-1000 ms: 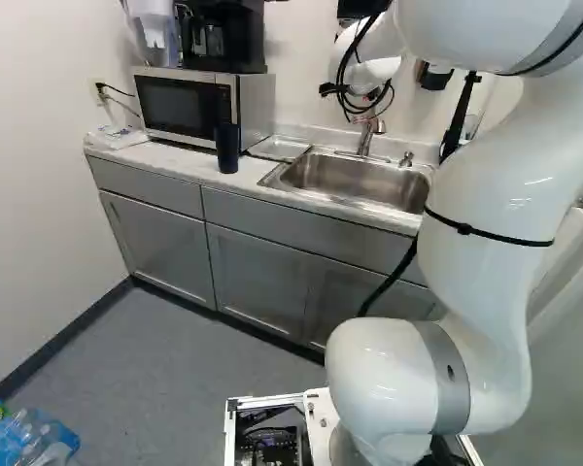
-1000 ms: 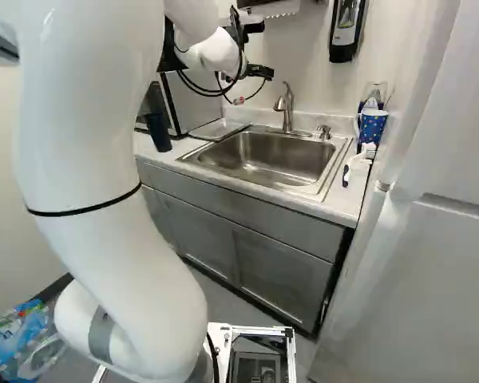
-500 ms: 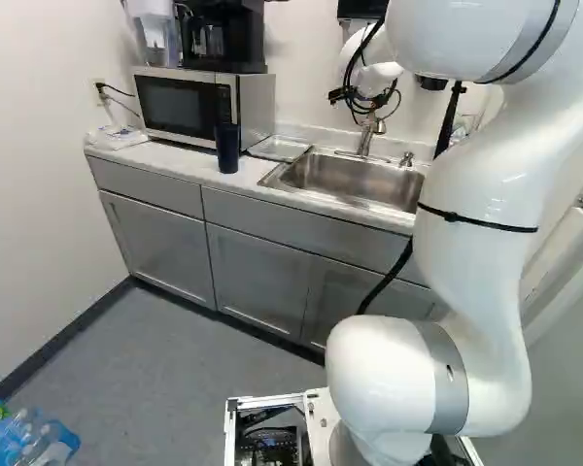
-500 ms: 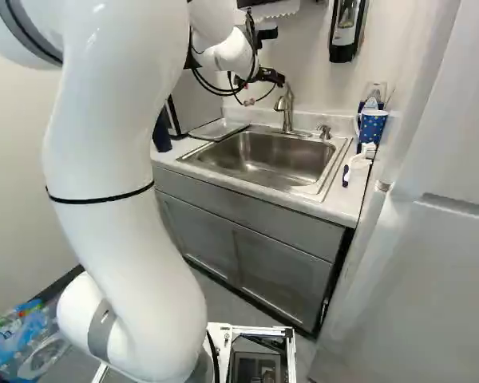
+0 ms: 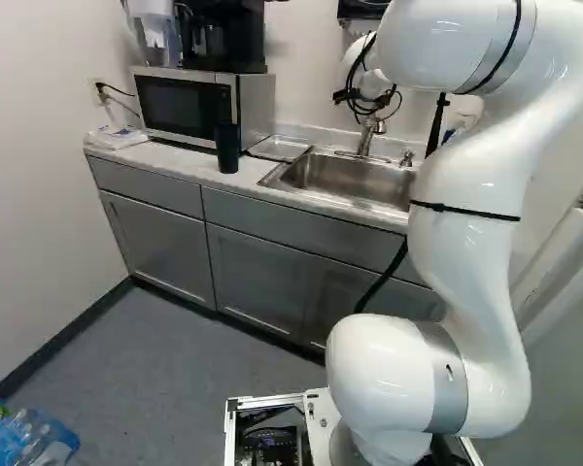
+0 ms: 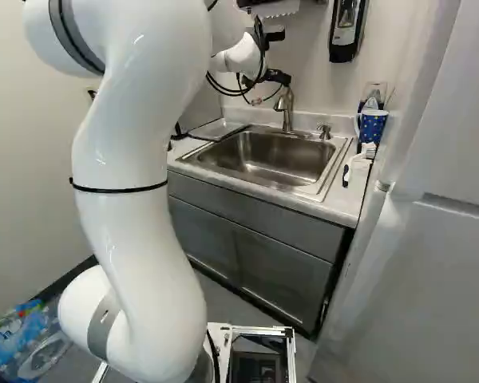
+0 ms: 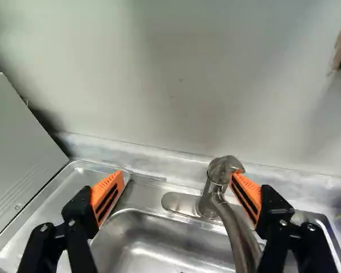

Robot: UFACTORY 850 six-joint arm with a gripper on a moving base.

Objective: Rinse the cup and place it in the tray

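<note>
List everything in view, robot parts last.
Counter: one, pale, along the wall.
Cabinets: one row, grey, under it.
Sink: one, steel, in the counter.
Faucet: one, metallic, behind the sink.
Pump: one, metallic, beside the faucet.
Tray: one, metallic, between sink and microwave.
Tumbler: one, dark, before the microwave.
Mug: one, patterned blue, beyond the brush.
Brush: one, white and dark, beside the sink.
Microwave: one, silver-black, on the counter.
Coffee maker: one, black, atop the microwave.
Wall dispenser: one, black-white, above the counter.
Bottles: count unclear, clear-blue, on the floor.
Arm: one, white, foreground.
Claw: one, black with orange pads, open, facing the faucet.
</note>
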